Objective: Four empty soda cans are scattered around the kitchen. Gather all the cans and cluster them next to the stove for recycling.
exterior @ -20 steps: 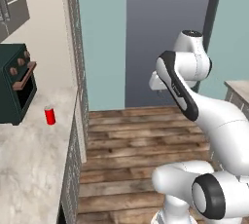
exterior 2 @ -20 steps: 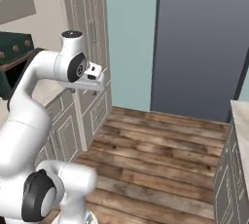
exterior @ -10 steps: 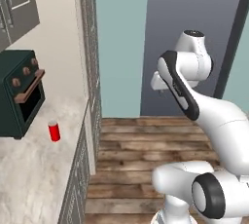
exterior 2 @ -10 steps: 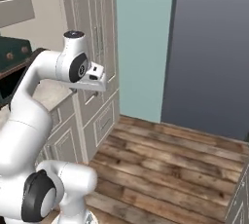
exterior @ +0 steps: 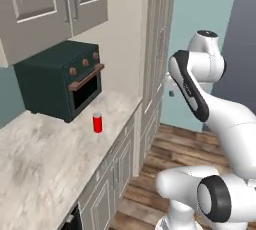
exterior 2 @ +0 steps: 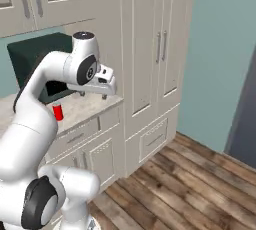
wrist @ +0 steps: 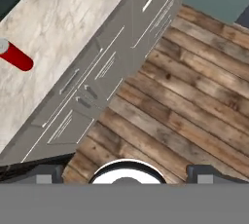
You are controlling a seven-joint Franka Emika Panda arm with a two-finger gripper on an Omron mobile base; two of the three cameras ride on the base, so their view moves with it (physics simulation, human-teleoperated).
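Item: one red can [exterior: 97, 122], silver top, upright on the marble counter [exterior: 45, 164]. We place it just in front of the dark green oven [exterior: 60, 79], near its door, apart from it. In the hand view the can [wrist: 14, 56] lies at the left edge on the same counter [wrist: 58, 18].

Item: oven, door shut; we cannot tell its contents.

Item: cabinets [exterior 2: 150, 59], doors closed.

Item: gripper [exterior 2: 92, 94], fingers spread wide, empty, raised over the floor in front of the counter, well apart from the can [exterior 2: 58, 112].
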